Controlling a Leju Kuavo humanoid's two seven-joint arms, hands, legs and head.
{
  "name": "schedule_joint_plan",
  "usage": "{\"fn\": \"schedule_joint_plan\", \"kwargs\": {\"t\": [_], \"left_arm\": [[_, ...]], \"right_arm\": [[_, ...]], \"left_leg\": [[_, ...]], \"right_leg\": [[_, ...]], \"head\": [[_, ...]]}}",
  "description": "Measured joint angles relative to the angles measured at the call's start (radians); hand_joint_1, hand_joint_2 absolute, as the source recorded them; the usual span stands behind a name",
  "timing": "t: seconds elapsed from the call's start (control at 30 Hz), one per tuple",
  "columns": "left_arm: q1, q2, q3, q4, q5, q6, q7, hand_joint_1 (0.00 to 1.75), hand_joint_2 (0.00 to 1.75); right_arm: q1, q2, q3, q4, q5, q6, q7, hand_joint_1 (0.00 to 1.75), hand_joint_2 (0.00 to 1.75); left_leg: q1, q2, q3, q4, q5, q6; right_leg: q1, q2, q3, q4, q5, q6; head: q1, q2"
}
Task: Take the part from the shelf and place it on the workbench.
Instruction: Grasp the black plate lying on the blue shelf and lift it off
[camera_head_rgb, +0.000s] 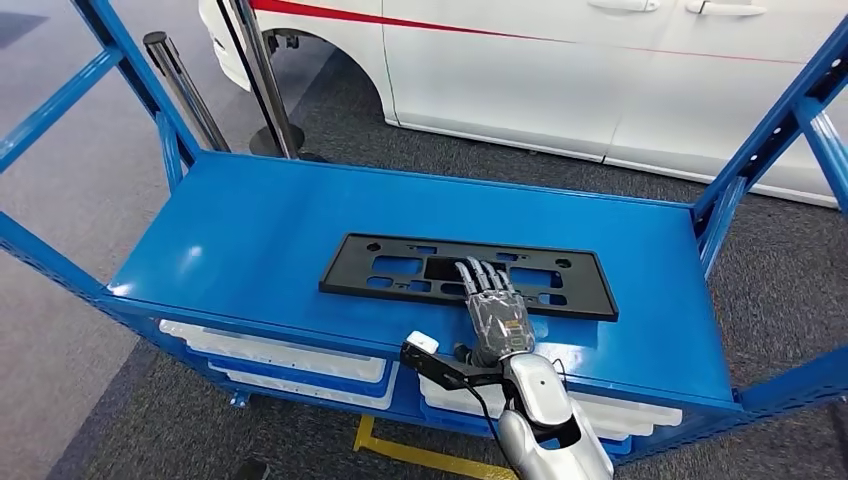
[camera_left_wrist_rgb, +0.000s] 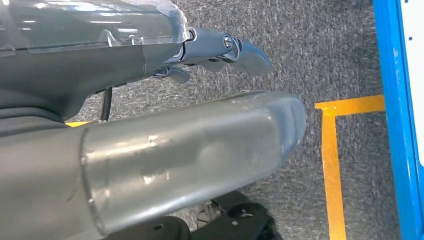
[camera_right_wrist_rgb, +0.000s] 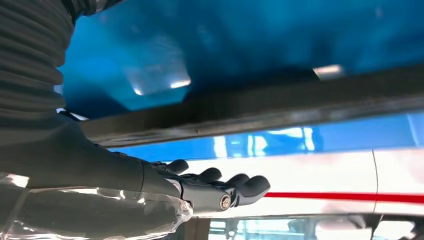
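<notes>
A glossy blue shelf (camera_head_rgb: 250, 230) is carrying a flat black part (camera_head_rgb: 400, 268); dark grey fingers (camera_head_rgb: 478, 275) of the silver right hand (camera_head_rgb: 496, 318) are lying over it; white trays (camera_head_rgb: 270, 352) are sitting beneath; a white car (camera_head_rgb: 600, 70) is showing a red stripe; yellow lines (camera_left_wrist_rgb: 332, 165) are crossing grey speckled carpet (camera_left_wrist_rgb: 310, 45).
</notes>
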Motion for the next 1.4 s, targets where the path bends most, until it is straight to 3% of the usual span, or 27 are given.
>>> {"fn": "schedule_joint_plan", "kwargs": {"t": [0.07,0.13,0.17,0.23,0.3,0.4,0.47,0.57,0.6,0.63,0.67,0.73,0.8,0.9,0.97,1.07,1.1,1.13,1.17,1.27,1.33,1.4], "left_arm": [[0.004,0.0,0.0,0.0,0.002,0.0,-0.001,0.0,0.0],[0.01,0.0,0.0,0.0,0.002,0.001,-0.001,0.0,0.0],[0.011,0.0,0.0,0.0,0.002,0.001,-0.002,0.0,0.0],[0.009,0.0,-0.002,0.0,0.002,0.001,-0.002,0.0,0.0],[0.005,0.001,-0.004,0.0,0.002,0.0,-0.002,0.0,0.0],[0.005,0.0,-0.009,0.0,0.002,0.0,-0.004,0.0,0.0],[0.007,0.0,-0.012,0.001,0.003,0.001,-0.006,0.0,0.0],[0.012,0.0,-0.014,0.004,0.004,0.005,-0.012,0.0,0.0],[0.016,0.0,-0.014,0.004,0.004,0.006,-0.013,0.0,0.0],[0.019,0.001,-0.014,0.005,0.004,0.008,-0.014,0.0,0.0],[0.022,0.001,-0.014,0.006,0.004,0.008,-0.014,0.0,0.0],[0.025,0.0,-0.015,0.007,0.004,0.009,-0.014,0.0,0.0],[0.027,0.0,-0.015,0.008,0.004,0.009,-0.016,0.0,0.0],[0.033,0.0,-0.015,0.008,0.004,0.006,-0.022,0.0,0.0],[0.037,-0.001,-0.015,0.008,0.003,0.002,-0.026,0.0,0.0],[0.043,-0.006,-0.015,0.006,0.002,-0.009,-0.031,0.0,0.0],[0.046,-0.008,-0.015,0.005,0.001,-0.011,-0.031,0.0,0.0],[0.049,-0.009,-0.015,0.003,0.001,-0.013,-0.031,0.0,0.0],[0.052,-0.01,-0.014,0.001,0.0,-0.014,-0.031,0.0,0.0],[0.054,-0.011,-0.013,-0.004,0.0,-0.016,-0.032,0.0,0.0],[0.053,-0.012,-0.013,-0.005,-0.001,-0.017,-0.032,0.0,0.0],[0.054,-0.013,-0.012,-0.006,-0.001,-0.017,-0.032,0.0,0.0]], "right_arm": [[-0.004,-0.003,0.003,0.028,0.023,-0.005,0.005,0.0,1.75],[-0.009,-0.005,0.003,0.048,0.032,-0.015,0.01,0.0,1.75],[-0.013,-0.005,0.003,0.056,0.035,-0.023,0.013,0.0,1.75],[-0.02,-0.005,0.002,0.07,0.041,-0.053,0.022,0.0,1.75],[-0.028,-0.005,-0.002,0.08,0.045,-0.081,0.033,0.0,1.75],[-0.035,-0.004,-0.011,0.092,0.047,-0.104,0.042,0.0,1.75],[-0.038,-0.003,-0.019,0.097,0.048,-0.122,0.043,0.0,1.75],[-0.04,-0.002,-0.027,0.105,0.047,-0.145,0.043,0.0,1.75],[-0.039,-0.002,-0.029,0.108,0.047,-0.148,0.043,0.0,1.75],[-0.039,-0.002,-0.031,0.111,0.047,-0.149,0.043,0.0,1.75],[-0.039,-0.002,-0.032,0.113,0.047,-0.15,0.043,0.0,1.75],[-0.041,-0.001,-0.033,0.114,0.047,-0.153,0.044,0.0,1.75],[-0.043,0.002,-0.035,0.113,0.046,-0.157,0.047,0.0,1.75],[-0.044,0.004,-0.04,0.11,0.048,-0.161,0.058,0.0,1.75],[-0.046,0.004,-0.046,0.106,0.054,-0.161,0.072,0.0,1.75],[-0.043,0.004,-0.057,0.102,0.067,-0.162,0.089,0.0,1.75],[-0.041,0.004,-0.061,0.102,0.07,-0.162,0.092,0.0,1.75],[-0.04,0.004,-0.064,0.102,0.071,-0.162,0.094,0.0,1.75],[-0.039,0.004,-0.067,0.102,0.073,-0.163,0.095,0.0,1.75],[-0.039,0.004,-0.073,0.102,0.082,-0.166,0.105,0.0,1.75],[-0.038,0.004,-0.075,0.102,0.086,-0.169,0.111,0.0,1.75],[-0.038,0.004,-0.076,0.102,0.087,-0.171,0.114,0.0,1.75]], "left_leg": [[0.001,0.0,-0.059,0.126,-0.056,-0.007],[0.002,0.0,-0.08,0.172,-0.055,-0.009],[0.002,0.0,-0.063,0.138,-0.028,-0.007],[0.0,0.0,0.005,0.003,0.035,0.002],[-0.005,-0.001,0.05,-0.091,0.062,0.013],[-0.007,-0.001,0.054,-0.108,0.067,0.027],[-0.001,0.001,0.056,-0.119,0.076,0.04],[0.001,0.003,0.053,-0.124,0.08,0.049],[0.0,0.003,0.052,-0.123,0.08,0.049],[0.0,0.003,0.052,-0.122,0.08,0.049],[0.0,0.002,0.052,-0.12,0.079,0.047],[0.0,0.0,0.053,-0.114,0.074,0.042],[-0.003,-0.002,0.048,-0.104,0.068,0.032],[-0.004,-0.002,0.043,-0.101,0.065,0.016],[-0.001,-0.001,0.034,-0.076,0.045,0.007],[0.001,-0.001,-0.041,0.093,-0.044,-0.003],[0.002,-0.001,-0.068,0.151,-0.063,-0.005],[0.002,-0.001,-0.083,0.179,-0.063,-0.004],[0.001,-0.001,-0.079,0.169,-0.045,-0.002],[-0.004,-0.001,0.004,-0.016,0.054,0.016],[-0.01,-0.001,0.036,-0.088,0.071,0.027],[-0.012,-0.002,0.039,-0.1,0.069,0.032]], "right_leg": [[0.001,0.0,0.0,0.0,0.0,-0.004],[0.002,0.001,0.001,0.001,-0.001,-0.004],[0.003,0.002,0.004,0.002,-0.002,-0.004],[0.004,0.002,0.008,0.002,-0.004,-0.001],[0.007,0.002,0.009,0.003,-0.004,0.007],[0.007,0.002,0.008,0.001,-0.002,0.023],[0.007,0.001,-0.005,0.032,-0.028,0.034],[0.004,0.001,-0.085,0.207,-0.122,0.044],[0.003,0.001,-0.109,0.258,-0.138,0.046],[0.002,0.001,-0.118,0.276,-0.134,0.047],[0.001,0.001,-0.108,0.255,-0.111,0.047],[-0.002,0.0,-0.048,0.13,-0.043,0.044],[0.0,0.001,-0.004,0.03,-0.01,0.037],[0.004,0.005,0.0,0.011,-0.011,0.021],[0.001,0.004,0.002,0.007,-0.008,0.009],[0.001,0.0,0.005,0.004,-0.008,-0.003],[0.003,0.0,0.005,0.005,-0.009,-0.004],[0.004,0.0,0.006,0.005,-0.009,-0.005],[0.005,0.001,0.007,0.006,-0.01,-0.005],[0.01,0.004,0.014,0.007,-0.014,-0.003],[0.011,0.004,0.01,0.008,-0.015,0.005],[0.01,0.005,0.009,0.005,-0.013,0.017]], "head": [[0.0,0.0],[0.0,0.0],[0.0,0.0],[0.0,0.0],[0.0,0.0],[0.0,0.0],[0.001,0.0],[0.002,0.0],[0.002,0.0],[0.002,0.0],[0.002,0.0],[0.002,0.0],[0.001,0.0],[0.0,0.0],[0.0,0.0],[0.0,0.0],[0.0,0.0],[0.0,0.0],[0.0,0.0],[0.0,0.0],[0.0,0.0],[0.0,0.0]]}}
